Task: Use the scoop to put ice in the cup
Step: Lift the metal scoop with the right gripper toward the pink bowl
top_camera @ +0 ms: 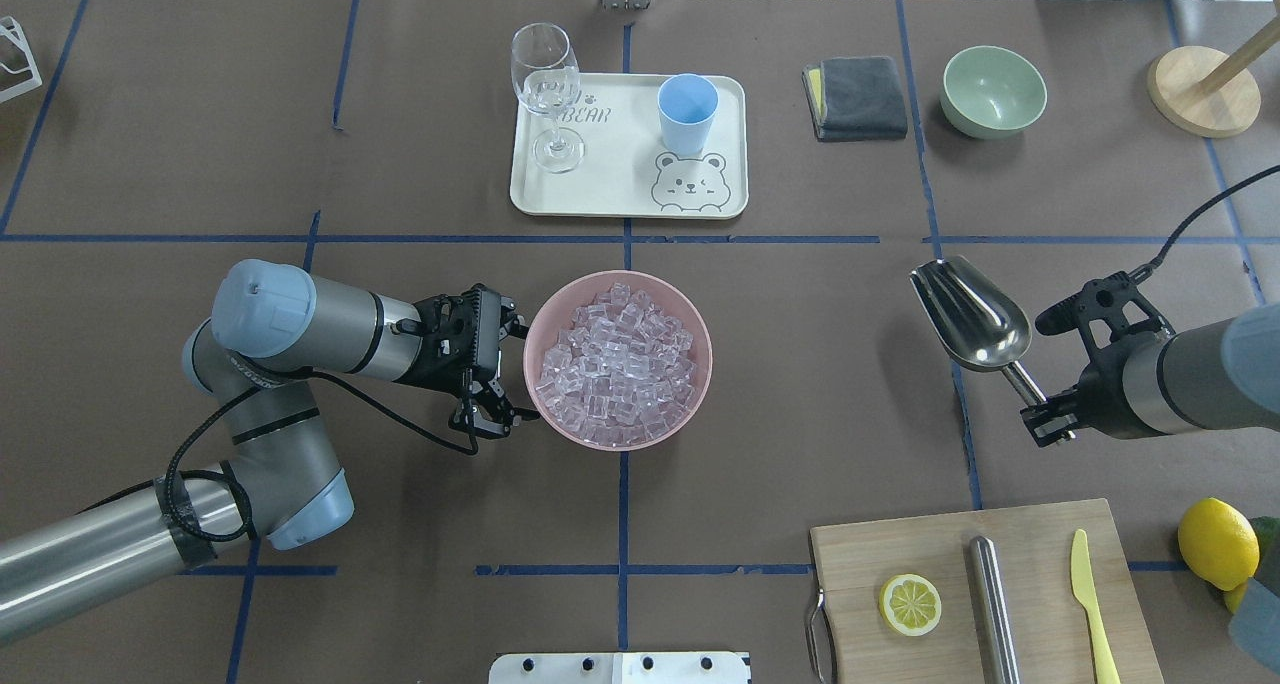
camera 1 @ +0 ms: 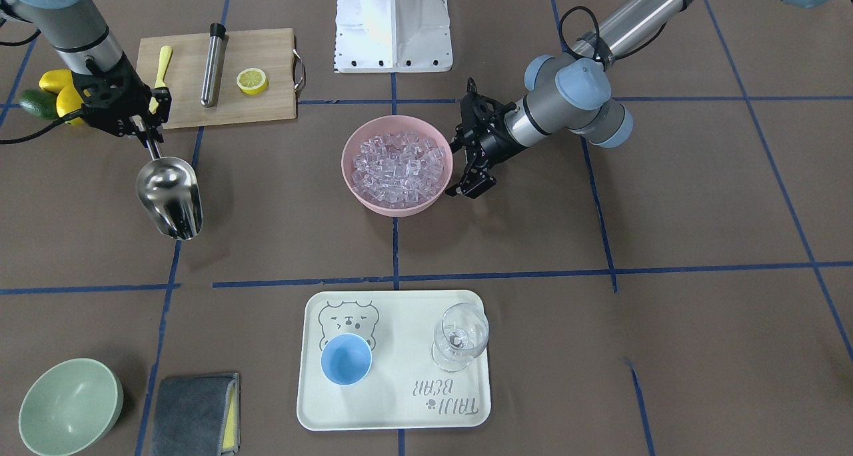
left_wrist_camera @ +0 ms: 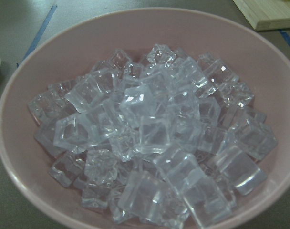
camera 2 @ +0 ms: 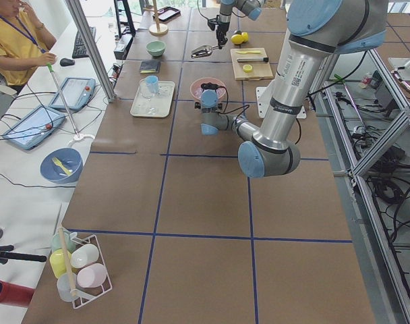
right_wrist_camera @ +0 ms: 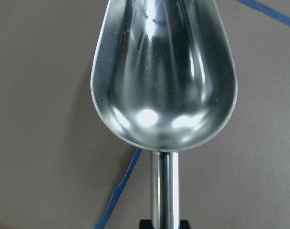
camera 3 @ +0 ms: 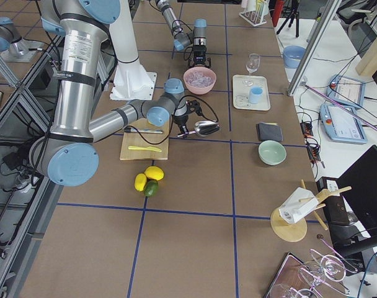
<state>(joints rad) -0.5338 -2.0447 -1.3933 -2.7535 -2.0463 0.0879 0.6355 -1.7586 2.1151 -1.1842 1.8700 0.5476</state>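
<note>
Filling the pink bowl (camera 1: pixel 348 171) nearly to its rim, the ice (camera 1: pixel 398 166) lies as a heap of clear cubes; no cube shows anywhere outside the bowl. The scoop (camera 1: pixel 170 199) is well apart from the bowl on the robot's right. It is held clear of the table with its trough empty and its open mouth turned away from the robot. The right gripper (top_camera: pixel 1045 419) is clamped on the end of the scoop's thin handle. The cup (camera 1: pixel 346 358) stands upright and empty beyond the bowl, on the side away from the robot, on a cream tray (camera 1: pixel 400 403). A clear stemmed glass (camera 1: pixel 460 339) stands on the same tray. The left gripper (top_camera: pixel 510 372) sits just beside the bowl on the robot's left with its jaws spread and nothing between them. Whether a finger touches the rim cannot be told. Nearer the robot than the bowl and off to its right lies a wooden cutting board (top_camera: pixel 900 549). It carries a lemon half (top_camera: pixel 910 604), a steel cylinder (top_camera: pixel 990 604) and a yellow knife (top_camera: pixel 1092 604).
</note>
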